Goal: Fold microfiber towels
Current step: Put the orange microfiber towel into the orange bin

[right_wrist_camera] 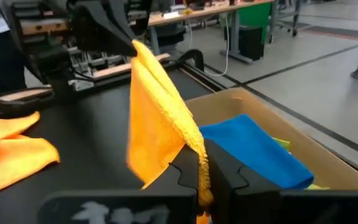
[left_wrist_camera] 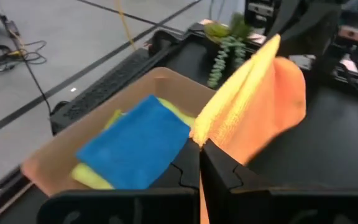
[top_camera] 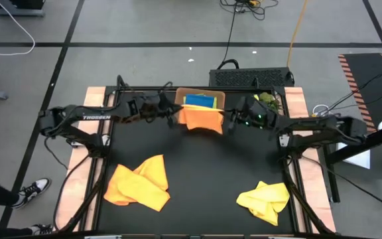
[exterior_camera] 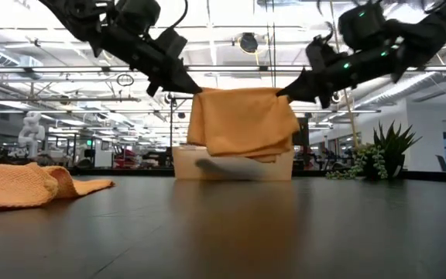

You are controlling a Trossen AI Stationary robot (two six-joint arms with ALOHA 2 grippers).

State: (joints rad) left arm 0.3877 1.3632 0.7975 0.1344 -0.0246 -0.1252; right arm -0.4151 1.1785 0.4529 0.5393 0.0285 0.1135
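table (top_camera: 204,179) black | tray (top_camera: 219,97) held blue towel (top_camera: 199,101) | orange towel (top_camera: 201,118) folded, hung above tray's near edge | left gripper (top_camera: 172,114), right gripper (top_camera: 229,119) clamped on its top corners | step: stowing; next likely lower into tray, release

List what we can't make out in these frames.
- Tray contents: in the high view the held orange towel covers its front; in the low view the towel hangs before it.
- What lies under the blue towel: only a lime-yellow edge shows in the wrist views.
- Left hand and right hand fingertips: sunk in the cloth's top corners.
- Loose orange towel: cut by the low view's edge.
- Yellow towel: high view only.
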